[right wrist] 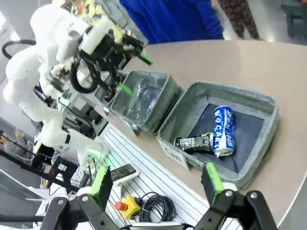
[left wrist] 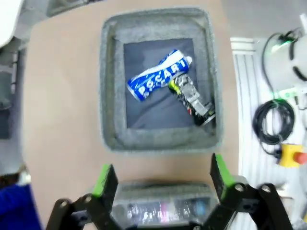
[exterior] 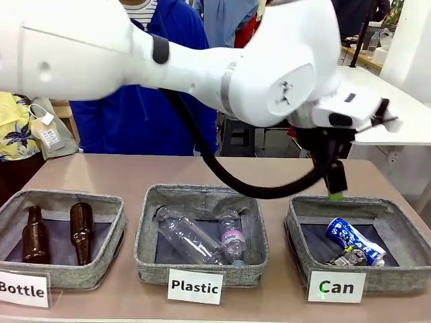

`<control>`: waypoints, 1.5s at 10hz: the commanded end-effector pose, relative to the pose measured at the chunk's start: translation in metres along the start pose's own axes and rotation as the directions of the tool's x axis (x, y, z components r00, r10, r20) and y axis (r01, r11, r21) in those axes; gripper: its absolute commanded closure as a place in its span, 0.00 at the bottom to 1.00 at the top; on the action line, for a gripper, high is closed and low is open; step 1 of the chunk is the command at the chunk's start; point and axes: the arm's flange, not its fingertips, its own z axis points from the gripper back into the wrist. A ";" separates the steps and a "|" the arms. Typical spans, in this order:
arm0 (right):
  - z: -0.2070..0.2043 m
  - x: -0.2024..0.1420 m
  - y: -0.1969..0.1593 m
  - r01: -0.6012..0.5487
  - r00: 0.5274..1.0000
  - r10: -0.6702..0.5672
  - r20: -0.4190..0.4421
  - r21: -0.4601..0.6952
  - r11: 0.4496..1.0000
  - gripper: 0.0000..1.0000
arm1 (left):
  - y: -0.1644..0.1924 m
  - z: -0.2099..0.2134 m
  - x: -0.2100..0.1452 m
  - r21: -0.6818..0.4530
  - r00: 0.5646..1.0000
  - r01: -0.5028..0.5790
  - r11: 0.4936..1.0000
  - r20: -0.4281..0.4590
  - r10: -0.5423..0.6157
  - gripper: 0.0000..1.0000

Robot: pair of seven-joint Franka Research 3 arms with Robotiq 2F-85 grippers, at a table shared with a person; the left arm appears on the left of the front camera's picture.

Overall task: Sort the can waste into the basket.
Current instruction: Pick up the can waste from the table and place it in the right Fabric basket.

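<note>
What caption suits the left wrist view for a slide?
Open left gripper above the Can basket holding a blue can and a silver can.

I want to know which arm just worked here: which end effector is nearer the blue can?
Left. The left end effector hangs open well above the Plastic basket's side of the Can basket holding the blue can. The right end effector is open, off the table's near edge.
</note>
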 end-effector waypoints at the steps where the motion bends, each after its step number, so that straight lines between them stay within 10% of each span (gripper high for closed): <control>1: -0.059 0.032 -0.002 0.007 0.993 -0.004 -0.121 0.020 1.000 0.00 | 0.006 0.063 -0.062 -0.110 0.978 -0.199 0.974 0.044 0.205 0.00; 6: -0.214 0.073 0.021 0.014 0.955 0.053 -0.292 0.223 0.975 0.00 | 0.071 0.208 -0.301 -0.378 0.683 -0.556 0.740 0.298 0.666 0.00; 12: -0.285 0.075 0.021 0.281 0.953 -0.177 -0.247 0.496 0.822 0.00 | 0.084 0.178 -0.538 -0.679 0.327 -0.563 0.470 0.339 0.882 0.00; 14: -0.270 0.081 0.024 0.238 0.966 -0.171 -0.194 0.411 0.880 0.00 | 0.080 0.137 -0.569 -0.752 0.325 -0.504 0.425 0.291 0.900 0.00; 15: -0.287 0.078 0.010 0.256 0.956 -0.146 -0.254 0.481 0.838 0.00 | 0.085 0.121 -0.564 -0.723 0.389 -0.528 0.445 0.261 0.884 0.00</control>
